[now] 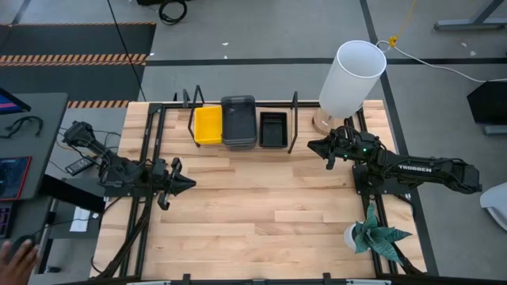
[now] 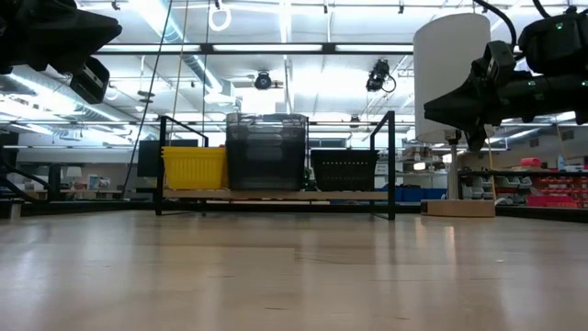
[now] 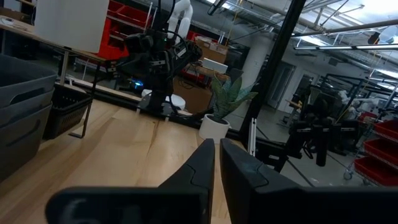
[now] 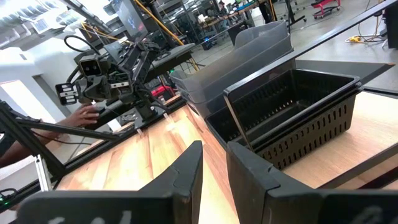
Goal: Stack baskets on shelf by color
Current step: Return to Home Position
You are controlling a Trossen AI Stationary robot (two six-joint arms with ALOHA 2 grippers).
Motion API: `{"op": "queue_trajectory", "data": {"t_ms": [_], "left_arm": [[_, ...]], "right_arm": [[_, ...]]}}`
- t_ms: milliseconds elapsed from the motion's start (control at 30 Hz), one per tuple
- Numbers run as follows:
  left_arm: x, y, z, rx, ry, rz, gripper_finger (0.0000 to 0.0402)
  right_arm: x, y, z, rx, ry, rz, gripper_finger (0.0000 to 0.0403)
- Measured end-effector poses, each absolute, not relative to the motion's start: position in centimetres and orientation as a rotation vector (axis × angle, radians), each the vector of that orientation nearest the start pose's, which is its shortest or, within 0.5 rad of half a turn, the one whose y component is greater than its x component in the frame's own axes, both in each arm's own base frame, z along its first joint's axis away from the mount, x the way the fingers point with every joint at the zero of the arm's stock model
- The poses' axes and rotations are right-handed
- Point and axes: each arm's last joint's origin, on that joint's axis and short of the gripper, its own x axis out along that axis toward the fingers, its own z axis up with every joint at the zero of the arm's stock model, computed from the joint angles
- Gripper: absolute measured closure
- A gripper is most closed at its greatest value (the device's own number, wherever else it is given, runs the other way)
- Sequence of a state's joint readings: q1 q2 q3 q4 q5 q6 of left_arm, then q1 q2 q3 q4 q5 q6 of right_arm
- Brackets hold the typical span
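Shelf (image 1: 295,111) at the far edge of the surface (image 1: 261,214) holds three colour groups side by side: yellow baskets (image 1: 207,125), then the grey baskets (image 1: 238,120) nested in a taller stack, then black mesh baskets (image 1: 273,129) nested. No loose basket shows on the surface in any view, so sorting and stacking look done. Judged left: only parking the arms.

Left gripper (image 1: 184,184) hangs above the surface, well apart from the shelf, jaws almost pressed together, empty. Right gripper (image 1: 314,146) is raised just beside the shelf's black-basket end, jaws slightly spread, holding nothing.

Also there: white cylinder (image 1: 352,77) past the shelf, small potted plant (image 1: 376,236), a person's hand (image 1: 16,255) off the surface's left side.
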State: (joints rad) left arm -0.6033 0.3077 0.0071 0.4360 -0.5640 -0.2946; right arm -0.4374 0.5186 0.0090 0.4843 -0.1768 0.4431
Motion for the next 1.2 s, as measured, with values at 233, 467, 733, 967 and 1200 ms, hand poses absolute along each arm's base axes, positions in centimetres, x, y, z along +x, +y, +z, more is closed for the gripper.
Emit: {"op": "queue_trajectory", "data": {"t_ms": [233,467,733,967,1200], "left_arm": [[10.06,-5.06,18.08,-0.370,-0.107,-0.056,0.0375],[10.06,-5.06,18.08,-0.369,-0.107,-0.056,0.0366],[10.06,-5.06,18.08,-0.370,-0.107,-0.056,0.0376],[10.06,-5.06,18.08,-0.369,-0.107,-0.056,0.0369],[10.06,-5.05,18.07,-0.369,-0.107,-0.056,0.0370]], "right_arm": [[12.00,-5.05,16.48,0.448,-0.034,-0.262,0.0325],[12.00,-5.05,16.48,0.448,-0.034,-0.262,0.0325],[12.00,-5.05,16.48,0.448,-0.034,-0.262,0.0325],[12.00,-5.05,16.49,0.448,-0.034,-0.262,0.0325],[12.00,-5.05,16.49,0.448,-0.034,-0.262,0.0325]]}}
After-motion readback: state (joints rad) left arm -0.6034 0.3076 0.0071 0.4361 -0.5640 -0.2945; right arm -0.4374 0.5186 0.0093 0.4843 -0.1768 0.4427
